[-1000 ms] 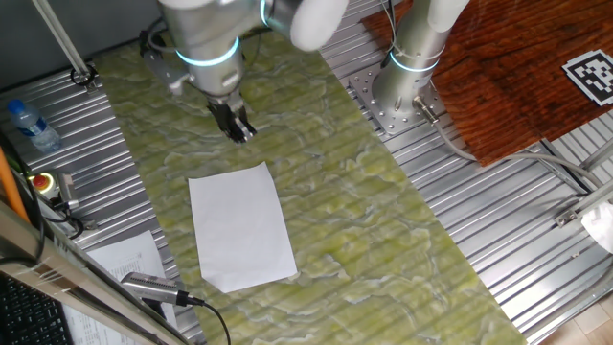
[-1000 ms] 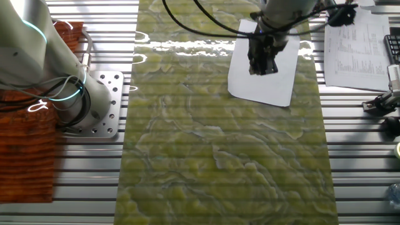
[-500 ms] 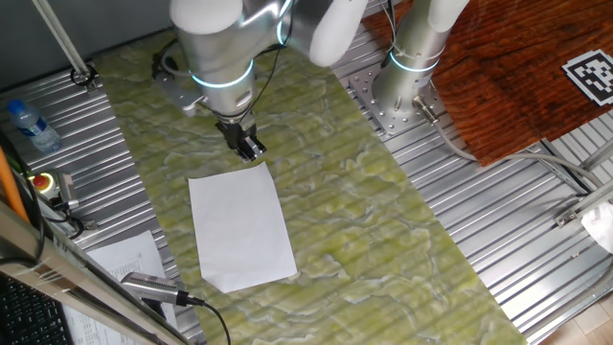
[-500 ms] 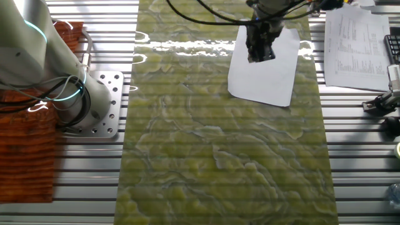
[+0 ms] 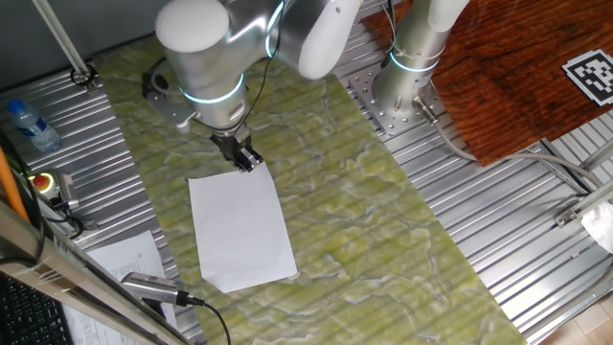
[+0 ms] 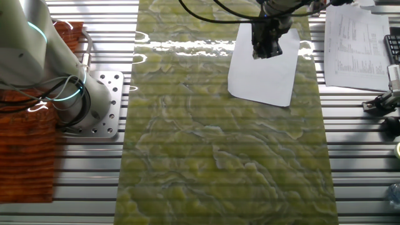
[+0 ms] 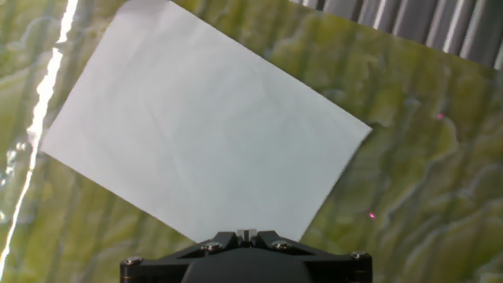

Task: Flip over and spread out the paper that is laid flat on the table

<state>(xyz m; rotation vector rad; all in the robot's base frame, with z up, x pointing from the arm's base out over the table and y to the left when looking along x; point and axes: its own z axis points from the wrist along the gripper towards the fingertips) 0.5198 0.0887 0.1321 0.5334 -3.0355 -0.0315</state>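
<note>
The blank white paper [image 5: 239, 228] lies flat on the green-yellow marbled table [image 5: 364, 220]. It also shows in the other fixed view [image 6: 265, 72] and fills the upper left of the hand view [image 7: 204, 134]. My gripper [image 5: 245, 159] points down at the paper's far short edge, near its right corner. Its fingers are closed together with nothing between them, as the hand view [image 7: 246, 233] shows. In the other fixed view the gripper [image 6: 269, 51] overlaps the paper's upper part. The tips are well above the sheet, not touching it.
A printed sheet [image 5: 124, 257] lies on the ribbed metal panel at the lower left, with a black cabled device [image 5: 153, 287] beside it. A water bottle [image 5: 27, 125] stands at the left. The arm's base [image 5: 402, 96] and a reddish wooden board [image 5: 517, 67] are at the right.
My gripper has moved toward the paper, from the bare table beyond it to the paper's far edge. The paper has not moved.
</note>
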